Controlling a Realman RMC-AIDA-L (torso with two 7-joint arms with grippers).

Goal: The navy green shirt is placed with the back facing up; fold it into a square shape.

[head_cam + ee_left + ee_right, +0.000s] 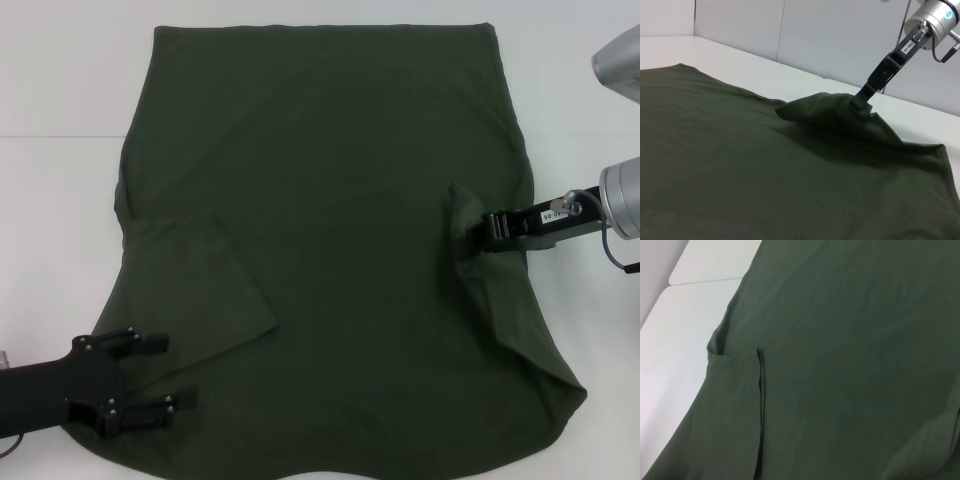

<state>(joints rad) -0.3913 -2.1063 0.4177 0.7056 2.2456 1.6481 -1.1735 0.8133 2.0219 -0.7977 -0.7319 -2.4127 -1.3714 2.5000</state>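
Observation:
The navy green shirt [340,200] lies spread back-up over the white table, filling most of the head view. Its left sleeve [215,290] is folded inward onto the body; the sleeve's hem [760,405] shows in the right wrist view. My right gripper [468,233] is shut on the right sleeve and holds that cloth raised in a small peak over the shirt's right side. The left wrist view shows the same pinch, the right gripper [863,98] at the top of the bunched cloth [825,112]. My left gripper [166,375] hovers open over the shirt's near left corner.
The white table [60,200] shows bare to the left of the shirt and as a strip on the right [590,320]. A seam line crosses the table at the far left [50,134]. A grey wall [815,35] stands behind the table.

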